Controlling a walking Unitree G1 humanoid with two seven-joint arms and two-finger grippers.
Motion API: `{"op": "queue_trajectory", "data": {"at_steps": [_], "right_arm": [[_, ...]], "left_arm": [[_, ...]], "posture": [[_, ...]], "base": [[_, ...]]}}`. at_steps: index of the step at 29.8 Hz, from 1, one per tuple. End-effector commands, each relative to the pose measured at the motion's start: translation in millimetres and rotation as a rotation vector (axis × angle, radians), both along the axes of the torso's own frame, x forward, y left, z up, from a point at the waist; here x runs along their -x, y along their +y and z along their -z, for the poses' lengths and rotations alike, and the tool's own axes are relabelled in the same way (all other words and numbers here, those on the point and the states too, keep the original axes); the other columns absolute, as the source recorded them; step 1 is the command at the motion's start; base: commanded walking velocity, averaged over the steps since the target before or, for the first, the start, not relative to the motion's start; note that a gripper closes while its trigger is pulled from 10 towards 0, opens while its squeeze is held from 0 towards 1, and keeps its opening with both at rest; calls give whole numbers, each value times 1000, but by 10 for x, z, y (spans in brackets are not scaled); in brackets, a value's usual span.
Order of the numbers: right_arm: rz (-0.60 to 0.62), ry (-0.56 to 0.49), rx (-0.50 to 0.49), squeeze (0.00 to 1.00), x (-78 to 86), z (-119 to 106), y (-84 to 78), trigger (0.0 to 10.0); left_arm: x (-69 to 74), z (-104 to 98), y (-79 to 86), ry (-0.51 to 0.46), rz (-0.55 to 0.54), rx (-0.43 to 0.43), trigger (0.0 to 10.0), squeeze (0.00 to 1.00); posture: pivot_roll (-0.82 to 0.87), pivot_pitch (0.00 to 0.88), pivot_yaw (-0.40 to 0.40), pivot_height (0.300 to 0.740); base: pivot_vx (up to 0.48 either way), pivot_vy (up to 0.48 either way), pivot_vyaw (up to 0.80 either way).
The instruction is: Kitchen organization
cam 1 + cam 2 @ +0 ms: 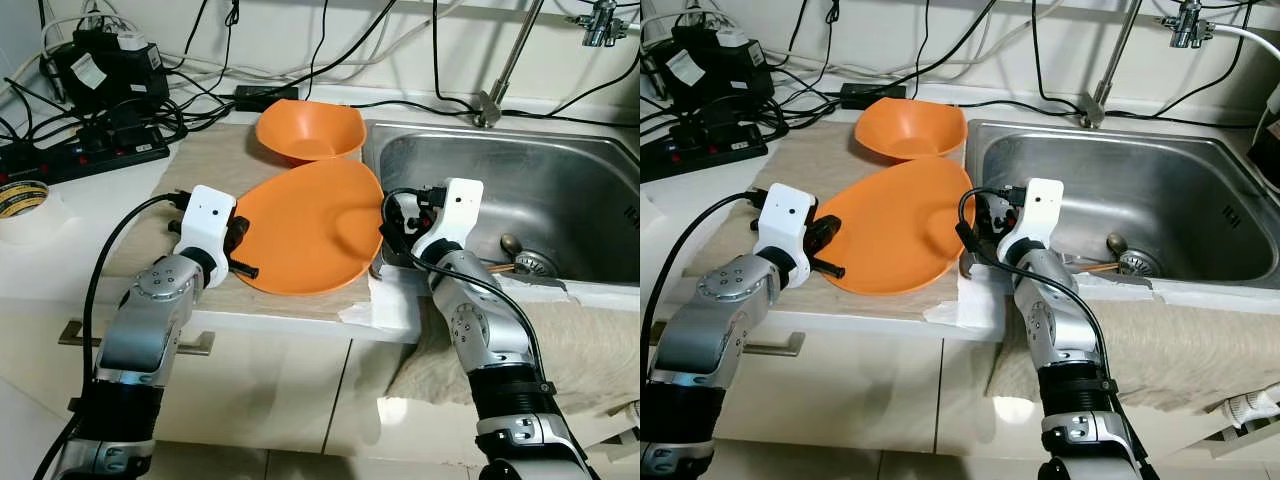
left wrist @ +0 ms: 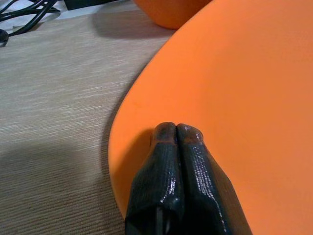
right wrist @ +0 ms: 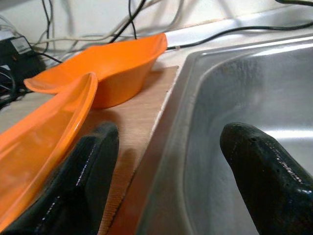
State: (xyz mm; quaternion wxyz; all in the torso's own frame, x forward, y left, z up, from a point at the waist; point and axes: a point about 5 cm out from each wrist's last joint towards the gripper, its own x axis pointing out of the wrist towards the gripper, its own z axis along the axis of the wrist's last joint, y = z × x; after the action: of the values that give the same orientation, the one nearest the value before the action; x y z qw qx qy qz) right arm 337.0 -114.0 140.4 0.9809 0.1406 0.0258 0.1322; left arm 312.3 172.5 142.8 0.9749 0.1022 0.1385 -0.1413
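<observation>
From the left eye view I see the big orange plate (image 1: 310, 228) lying on the beige mat (image 1: 215, 160) on the desk (image 1: 60, 265), with its right edge at the rim of the steel sink (image 1: 540, 190). Behind it sits the orange bowl (image 1: 308, 130), just touching or nearly touching the plate; I cannot say which. My left claw (image 1: 243, 250) is at the plate's left edge, and my right claw (image 1: 392, 225) is at its right edge, over the border between mat and sink. Some power strips and cables (image 1: 95, 140) lie far to the left, and a tape roll (image 1: 22, 198) is near the desk corner.

The right eye view gives the same layout; in the sink I can see a spoon (image 1: 1118, 243) near the drain (image 1: 1140, 263).

In the left wrist view the two black fingers (image 2: 168, 176) are pressed together with nothing between them, and their tips rest on the plate's inner surface, close to its rim.

In the right wrist view the claw is wide open and holds nothing. One finger (image 3: 93, 171) is just beside the plate's rim, the other finger (image 3: 264, 171) hangs over the sink basin.

I judge the step is to take the plate by its right rim. To do it well, I should bring the right claw so the rim goes between the fingers, then close slowly. The left claw can steady the plate so it does not slide against the bowl.
</observation>
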Motion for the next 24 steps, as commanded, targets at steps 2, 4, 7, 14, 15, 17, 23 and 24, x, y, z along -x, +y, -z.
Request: {"op": "queue_trajectory", "data": {"at_steps": [2, 4, 7, 14, 15, 17, 23, 24], "right_arm": [[-71, -73, 23, 0, 27, -105, 133, 10000], [-77, -85, 32, 0, 31, -121, 144, 10000], [-85, -92, 30, 0, 42, -136, 150, 10000], [-76, -78, 47, 0, 55, -101, 99, 10000], [-69, -73, 53, 0, 59, -84, 73, 10000], [-69, -73, 53, 0, 69, -81, 61, 10000], [-60, -63, 91, 0, 171, -38, -122, 10000], [-54, -61, 102, 0, 183, -26, -151, 10000]], "left_arm": [[130, 443, 32, 208, -24, -29, 10000, 0], [131, 443, 32, 208, -24, -29, 10000, 0], [136, 442, 23, 208, -22, -29, 10000, 0], [141, 447, 18, 209, -19, -31, 10000, 0], [140, 448, 16, 209, -19, -30, 10000, 0], [140, 452, 14, 211, -19, -30, 10000, 0], [136, 451, 6, 211, -16, -32, 10000, 0], [135, 450, 5, 210, -15, -33, 10000, 0]], "posture": [[81, 0, -50, 732], [81, 0, -50, 732], [82, 0, -51, 732], [79, 0, -52, 732], [79, 0, -52, 732], [76, 0, -51, 732], [77, 0, -52, 732], [77, 0, -52, 732]], "base": [[0, 0, 0], [0, 0, 0], [0, 0, 0], [0, 0, 0], [0, 0, 0], [0, 0, 0], [0, 0, 0], [0, 0, 0]]}}
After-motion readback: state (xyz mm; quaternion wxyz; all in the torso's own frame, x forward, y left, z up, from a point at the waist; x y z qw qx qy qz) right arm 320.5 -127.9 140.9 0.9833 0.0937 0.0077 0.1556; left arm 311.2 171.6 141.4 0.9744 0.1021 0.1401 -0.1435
